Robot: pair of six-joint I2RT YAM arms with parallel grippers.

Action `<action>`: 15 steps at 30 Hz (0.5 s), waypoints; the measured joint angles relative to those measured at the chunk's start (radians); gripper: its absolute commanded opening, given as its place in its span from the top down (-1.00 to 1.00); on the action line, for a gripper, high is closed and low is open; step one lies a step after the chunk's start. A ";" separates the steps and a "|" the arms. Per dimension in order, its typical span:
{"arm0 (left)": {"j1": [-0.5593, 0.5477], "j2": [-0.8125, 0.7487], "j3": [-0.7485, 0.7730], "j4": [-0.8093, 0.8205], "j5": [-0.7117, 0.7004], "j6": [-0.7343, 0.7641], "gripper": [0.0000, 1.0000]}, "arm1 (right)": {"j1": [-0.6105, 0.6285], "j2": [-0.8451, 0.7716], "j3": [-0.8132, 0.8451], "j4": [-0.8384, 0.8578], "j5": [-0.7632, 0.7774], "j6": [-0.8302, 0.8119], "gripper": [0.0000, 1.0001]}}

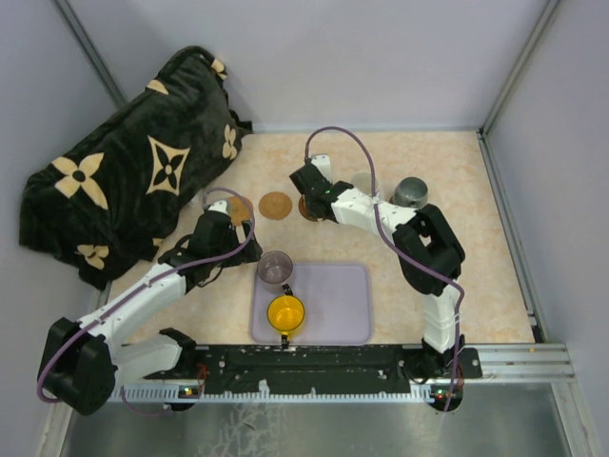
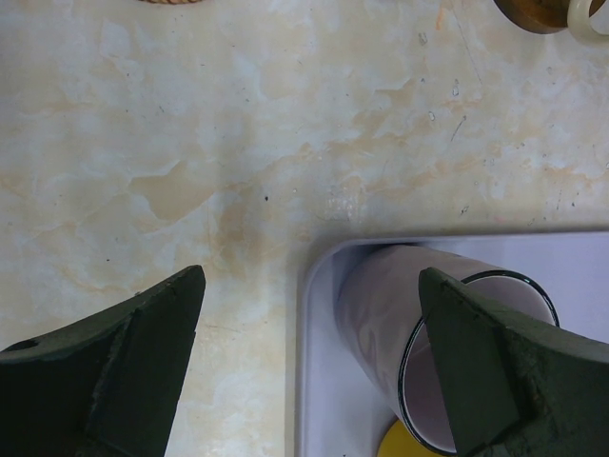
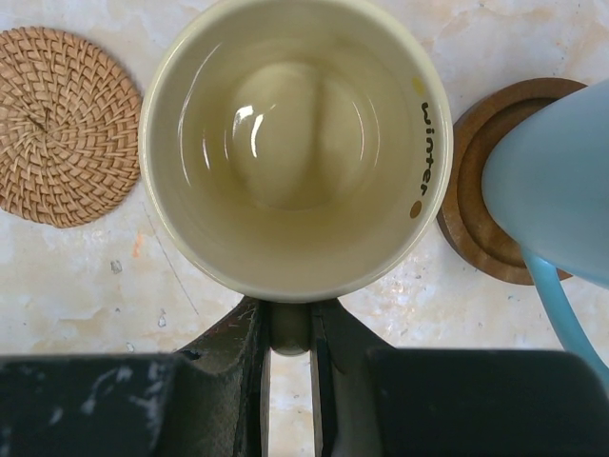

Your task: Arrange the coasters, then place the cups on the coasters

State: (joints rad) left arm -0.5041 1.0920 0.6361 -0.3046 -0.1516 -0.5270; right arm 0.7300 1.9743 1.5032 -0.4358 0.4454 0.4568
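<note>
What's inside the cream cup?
Nothing. The cream cup, held by its handle in the right gripper, is empty down to its shiny bottom. Whatever lies under it is covered by the cup.

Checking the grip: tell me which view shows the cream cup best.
Right wrist. The cream cup fills the frame from above, its handle pinched in the right claw. The top external view hides it beneath the right arm; the left wrist view shows only a cream sliver at its top right corner, possibly this cup.

Pale grey walls (image 1: 381,57) enclose a beige marbled tabletop (image 1: 457,286); a black, cream-flowered blanket (image 1: 124,181) lies heaped far left.
</note>
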 measured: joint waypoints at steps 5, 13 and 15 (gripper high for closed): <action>0.000 0.001 0.000 0.003 0.000 0.000 -0.99 | 0.000 0.000 0.000 0.000 -0.005 0.000 0.64; 0.000 0.001 0.000 0.010 0.000 0.000 -0.99 | 0.001 0.000 0.004 0.016 -0.006 0.009 0.12; 0.000 0.001 0.000 0.010 0.001 0.000 -0.99 | 0.001 0.000 0.005 0.017 -0.006 0.008 0.08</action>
State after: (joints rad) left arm -0.5041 1.0927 0.6361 -0.2943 -0.1509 -0.5270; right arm 0.7307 1.9743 1.5078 -0.4187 0.4397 0.4652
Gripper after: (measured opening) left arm 0.996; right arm 0.429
